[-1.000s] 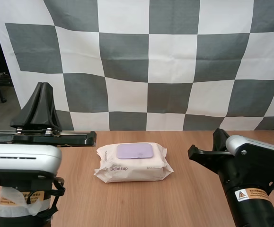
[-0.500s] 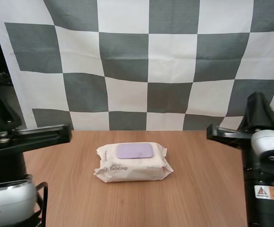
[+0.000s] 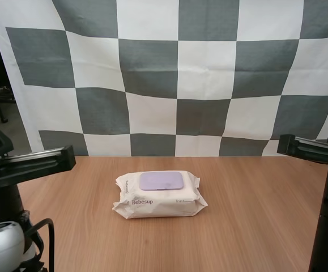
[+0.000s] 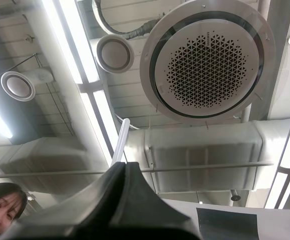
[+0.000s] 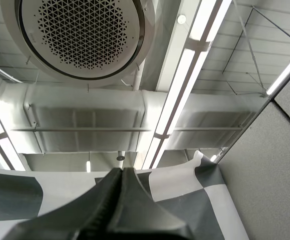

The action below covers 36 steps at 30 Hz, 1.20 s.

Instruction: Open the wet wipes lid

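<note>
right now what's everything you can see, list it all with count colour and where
pack of wet wipes: one, cream-white, lying flat in the middle of the table
lid: one, lilac, on top of the pack, shut flat
table: one, light brown wood, under the pack
person: one, a head, close beside the left gripper
left arm: one, black and silver, at the table's left side, apart from the pack
right arm: one, black, at the table's right side, apart from the pack
left gripper: one, black, fingers together, pointing up
right gripper: one, black, fingers together, pointing up
</note>
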Tool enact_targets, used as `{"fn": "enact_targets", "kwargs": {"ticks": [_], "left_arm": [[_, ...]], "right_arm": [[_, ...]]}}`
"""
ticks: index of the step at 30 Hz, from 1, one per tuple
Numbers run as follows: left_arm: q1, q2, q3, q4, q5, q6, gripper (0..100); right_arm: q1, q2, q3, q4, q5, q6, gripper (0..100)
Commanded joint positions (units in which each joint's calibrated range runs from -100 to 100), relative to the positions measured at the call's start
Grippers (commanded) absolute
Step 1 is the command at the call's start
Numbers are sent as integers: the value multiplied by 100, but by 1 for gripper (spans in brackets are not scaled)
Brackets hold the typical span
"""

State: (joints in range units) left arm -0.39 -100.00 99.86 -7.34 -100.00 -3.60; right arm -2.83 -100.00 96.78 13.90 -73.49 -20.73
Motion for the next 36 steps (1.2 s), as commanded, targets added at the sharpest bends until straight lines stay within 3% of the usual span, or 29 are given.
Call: {"fn": "enact_targets", "kwargs": {"ticks": [1,7,16,36], "left_arm": [[4,0,-72,97,0,-1,0],[4,0,-70,173,0,-1,0],[4,0,-70,1460,0,-12,0],[4,0,-150,1135,518,-11,0]], "right_arm": [[-2,0,-4,-52,508,-93,0],[-2,0,-4,-99,1386,-206,0],[-2,0,-4,-205,1378,-206,0],[-2,0,-4,-243,1362,-220,0]]}}
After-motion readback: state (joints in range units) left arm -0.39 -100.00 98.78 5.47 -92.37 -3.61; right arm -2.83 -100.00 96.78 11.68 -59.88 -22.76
